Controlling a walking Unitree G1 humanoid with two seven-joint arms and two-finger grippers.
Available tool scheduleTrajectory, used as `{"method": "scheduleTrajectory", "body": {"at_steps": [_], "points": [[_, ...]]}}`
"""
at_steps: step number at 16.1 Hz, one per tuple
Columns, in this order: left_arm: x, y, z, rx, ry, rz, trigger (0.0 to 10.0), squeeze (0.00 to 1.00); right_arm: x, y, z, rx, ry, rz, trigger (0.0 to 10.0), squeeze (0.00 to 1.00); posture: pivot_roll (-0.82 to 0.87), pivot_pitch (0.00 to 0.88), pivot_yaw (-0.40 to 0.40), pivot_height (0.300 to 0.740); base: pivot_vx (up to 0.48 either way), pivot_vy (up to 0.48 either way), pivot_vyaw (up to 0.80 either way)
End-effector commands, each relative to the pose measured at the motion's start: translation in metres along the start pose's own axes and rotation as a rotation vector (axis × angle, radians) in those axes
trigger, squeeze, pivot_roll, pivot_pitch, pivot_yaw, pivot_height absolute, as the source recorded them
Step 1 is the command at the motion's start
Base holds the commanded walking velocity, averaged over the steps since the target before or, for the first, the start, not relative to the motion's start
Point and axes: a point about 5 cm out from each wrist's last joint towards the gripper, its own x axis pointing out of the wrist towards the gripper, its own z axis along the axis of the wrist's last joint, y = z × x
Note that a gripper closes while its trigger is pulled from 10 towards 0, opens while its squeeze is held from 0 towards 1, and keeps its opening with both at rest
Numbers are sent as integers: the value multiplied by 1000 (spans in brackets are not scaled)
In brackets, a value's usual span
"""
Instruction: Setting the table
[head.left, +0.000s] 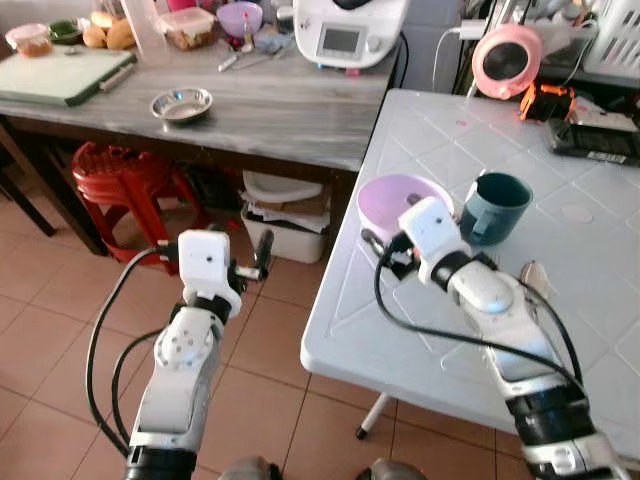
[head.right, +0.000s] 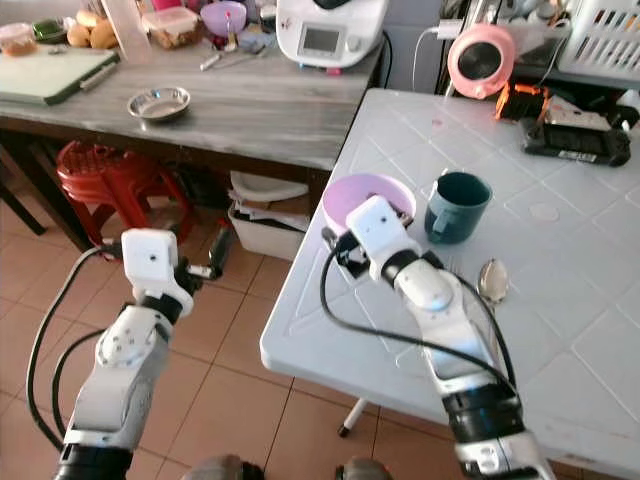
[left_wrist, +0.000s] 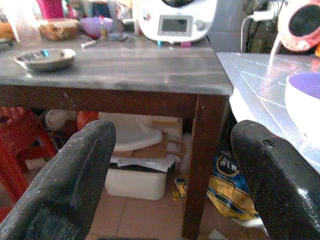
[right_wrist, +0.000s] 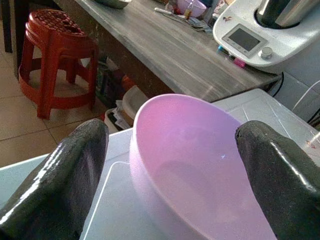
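A lilac plastic bowl (head.left: 398, 197) stands near the left edge of the white table (head.left: 560, 250). A teal mug (head.left: 493, 207) is just to its right, and a metal spoon (head.left: 533, 277) lies nearer me. My right gripper (head.left: 385, 250) is low over the table on the bowl's near side. It is open, with the bowl (right_wrist: 190, 155) ahead between the two black fingers (right_wrist: 55, 180); no contact shows. My left gripper (head.left: 258, 258) is open and holds nothing, out over the tiled floor left of the table.
A grey wooden counter (head.left: 270, 110) runs left of the table with a steel bowl (head.left: 181, 104), a green cutting board (head.left: 65, 75) and a white appliance (head.left: 350, 35). Under it are a red stool (head.left: 125, 180) and a white bin (head.left: 285, 225). A pink round device (head.left: 507, 60) stands at the table's far side.
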Motion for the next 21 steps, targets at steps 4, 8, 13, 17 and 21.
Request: {"method": "scheduleTrajectory", "body": {"at_steps": [4,8,13,17,21], "points": [[-1,3,5,24,2,-10,10000,0,2,2,-7,6,63,81,10000,0,-35,60,44,740,0,0,0],[-3,4,5,25,14,-16,10000,0,3,-4,-7,-81,96,121,10000,0,-37,75,39,740,0,0,0],[-6,2,3,57,19,-39,10000,0,10,-14,-1,-131,114,181,10000,0,-42,79,33,740,0,0,0],[-4,1,1,50,28,-32,10000,0,19,-29,2,-160,184,274,314,0,-58,73,18,740,0,0,0],[-5,-3,-2,45,42,-39,10000,0,21,-36,-3,-185,263,380,0,0,-56,61,3,740,0,0,0]]}}
